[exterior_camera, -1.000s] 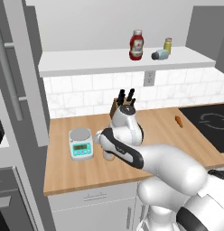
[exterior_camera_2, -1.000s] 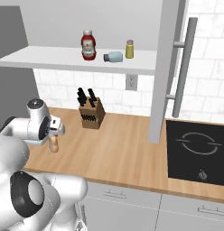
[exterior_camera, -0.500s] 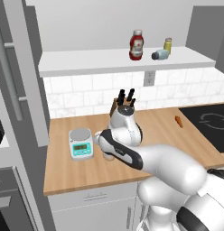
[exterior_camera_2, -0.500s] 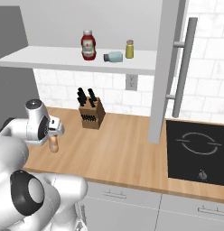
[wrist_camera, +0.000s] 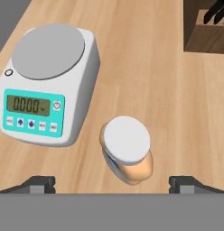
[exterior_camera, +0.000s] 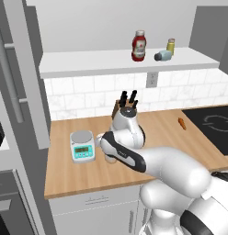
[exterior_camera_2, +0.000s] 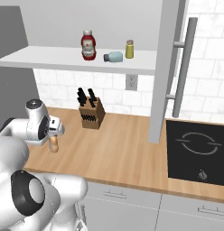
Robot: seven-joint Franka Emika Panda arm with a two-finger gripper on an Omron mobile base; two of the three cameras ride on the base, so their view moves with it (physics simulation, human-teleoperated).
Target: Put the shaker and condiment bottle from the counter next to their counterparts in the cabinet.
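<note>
Spread wide, the gripper point(wrist_camera: 112, 182) hangs straight above the condiment bottle point(wrist_camera: 127, 149), its two fingertips point(wrist_camera: 40, 182) still short of the bottle's pale top. The bottle stands upright on the counter point(exterior_camera: 166, 137), just beside the kitchen scale point(wrist_camera: 46, 92) and near the knife block point(exterior_camera_2: 92, 114). On the cabinet point(exterior_camera_2: 64, 57) shelf, the blue-grey shaker point(exterior_camera_2: 113, 57) already lies on its side between the ketchup bottle point(exterior_camera_2: 88, 44) and the yellow shaker point(exterior_camera_2: 129, 48). So the bottle's pickup is in hand. Next the hand likely needs to descend, close around the bottle's body and lift it clear of the scale.
</note>
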